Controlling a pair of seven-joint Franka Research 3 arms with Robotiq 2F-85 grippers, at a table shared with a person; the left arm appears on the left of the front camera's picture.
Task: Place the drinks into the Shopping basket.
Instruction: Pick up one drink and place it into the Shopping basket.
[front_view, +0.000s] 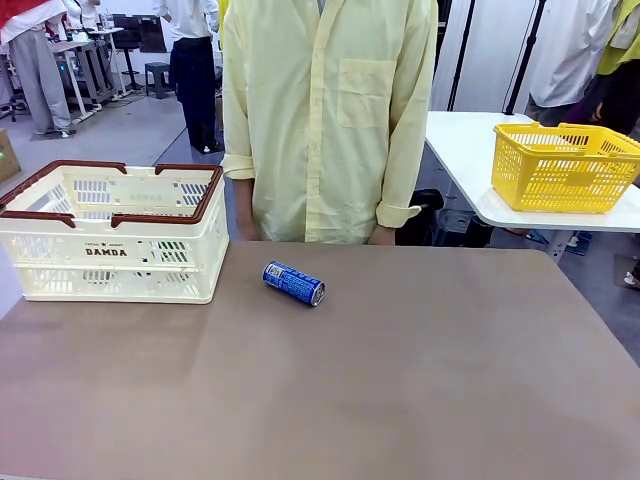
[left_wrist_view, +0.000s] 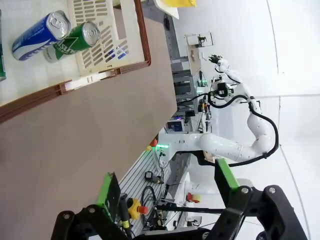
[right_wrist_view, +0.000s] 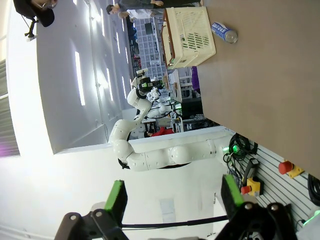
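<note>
A blue drink can (front_view: 294, 283) lies on its side on the brown table (front_view: 400, 380), right of the cream Shopping basket (front_view: 115, 250) with its red-brown rim; the right wrist view shows this can (right_wrist_view: 223, 31) beside the basket (right_wrist_view: 190, 35). Looking down into the basket (left_wrist_view: 75, 85), the left wrist view shows another blue can (left_wrist_view: 40, 35) and a green can (left_wrist_view: 75, 40) lying inside. My left gripper (left_wrist_view: 167, 187) hangs open above the table's near edge with nothing between its fingers. My right gripper (right_wrist_view: 173, 197) is open too, empty and far back from the table.
A person in a pale yellow shirt (front_view: 320, 120) stands at the far edge of the table, hands low behind it. A bright yellow mesh basket (front_view: 562, 165) sits on a separate white table at the right. A sliver of something green (left_wrist_view: 1, 60) shows inside the basket.
</note>
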